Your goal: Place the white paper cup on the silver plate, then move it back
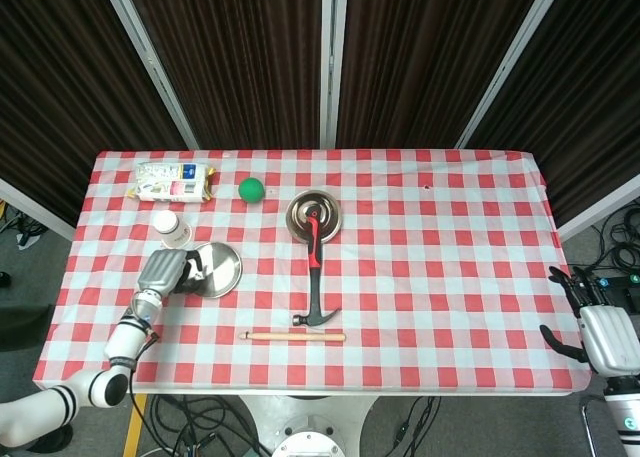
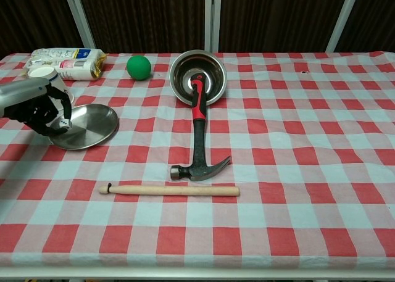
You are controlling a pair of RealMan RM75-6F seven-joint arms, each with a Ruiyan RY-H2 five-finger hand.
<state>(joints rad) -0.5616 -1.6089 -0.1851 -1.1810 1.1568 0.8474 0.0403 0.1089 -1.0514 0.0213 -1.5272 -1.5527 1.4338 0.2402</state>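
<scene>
The white paper cup stands upside down at the table's left, just behind the silver plate. My left hand hovers over the plate's left rim, right in front of the cup. Its fingers are loosely bent and hold a small white die. In the chest view it hides the cup's lower part. My right hand stays off the table's right front corner, fingers spread and empty. Only the head view shows it.
A red-and-black hammer lies with its handle in a steel bowl. A wooden stick lies near the front edge. A green ball and a snack packet sit at the back left.
</scene>
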